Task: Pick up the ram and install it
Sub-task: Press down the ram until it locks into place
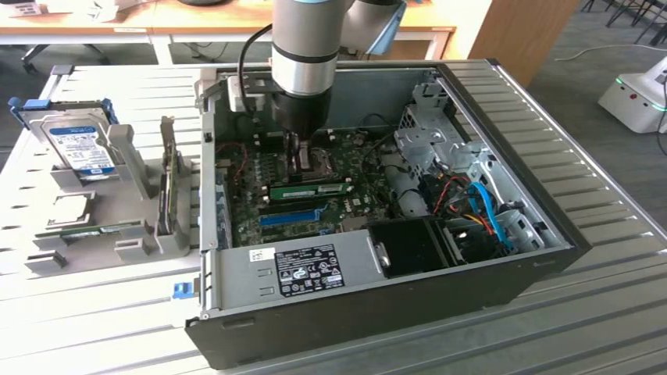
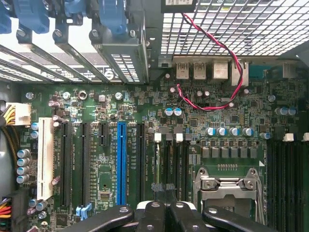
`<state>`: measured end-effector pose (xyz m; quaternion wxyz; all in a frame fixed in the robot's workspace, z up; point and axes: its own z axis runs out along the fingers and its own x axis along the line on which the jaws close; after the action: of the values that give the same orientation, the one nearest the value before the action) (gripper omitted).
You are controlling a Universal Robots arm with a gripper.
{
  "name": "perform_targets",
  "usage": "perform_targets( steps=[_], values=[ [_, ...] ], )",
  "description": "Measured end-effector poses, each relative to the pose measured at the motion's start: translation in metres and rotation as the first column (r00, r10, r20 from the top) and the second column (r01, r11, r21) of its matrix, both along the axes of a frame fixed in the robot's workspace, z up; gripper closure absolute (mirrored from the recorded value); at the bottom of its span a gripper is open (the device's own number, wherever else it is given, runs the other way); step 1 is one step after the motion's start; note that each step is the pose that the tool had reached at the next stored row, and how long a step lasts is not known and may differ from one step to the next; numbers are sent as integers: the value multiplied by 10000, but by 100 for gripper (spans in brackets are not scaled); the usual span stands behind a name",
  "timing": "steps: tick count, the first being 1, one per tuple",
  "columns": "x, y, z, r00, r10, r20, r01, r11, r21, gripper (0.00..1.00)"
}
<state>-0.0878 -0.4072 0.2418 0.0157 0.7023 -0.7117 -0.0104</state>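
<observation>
One arm: we see a grey Universal Robots arm (image 1: 308, 55) reaching straight down into an open computer case (image 1: 542, 269).
Tool: the gripper (image 1: 302, 160) is clenched, its black fingers (image 2: 153, 212) pressed together over the motherboard (image 2: 96, 96); we cannot make out anything held between them.
Ram: the ram (image 1: 309, 190) is a long green stick standing on edge on the board inside the case, just beside the gripper on the side nearer the exterior camera; we cannot tell whether the two touch.
Blue slot: a long blue slot (image 1: 290, 215) lies parallel to the ram, nearer still to the camera; in the wrist view the same blue slot (image 2: 120, 159) runs between black slots.
Processor socket: a metal-framed socket (image 2: 227, 186) sits just beside the fingers.
Surface: the case rests on a pale ribbed metal table (image 1: 615, 312) whose grooves run across its whole top.
Fixture: at the exterior view's left a grey holder (image 1: 125, 156) stands on the table, apart from the case, carrying a hard drive (image 1: 78, 144) with a blue label.
Second stick: a thin green strip (image 1: 92, 230) lies low in that holder.
Room: wooden desks (image 1: 208, 23) line the back, and a white machine with a green light (image 1: 638, 98) stands on the grey floor at the exterior view's right.
</observation>
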Motion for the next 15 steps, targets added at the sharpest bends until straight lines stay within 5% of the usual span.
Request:
perform_targets(
  steps=[15],
  values=[
    [0, 0, -72, 10000, 0, 0, 0, 10000, -1, 90]
  ],
)
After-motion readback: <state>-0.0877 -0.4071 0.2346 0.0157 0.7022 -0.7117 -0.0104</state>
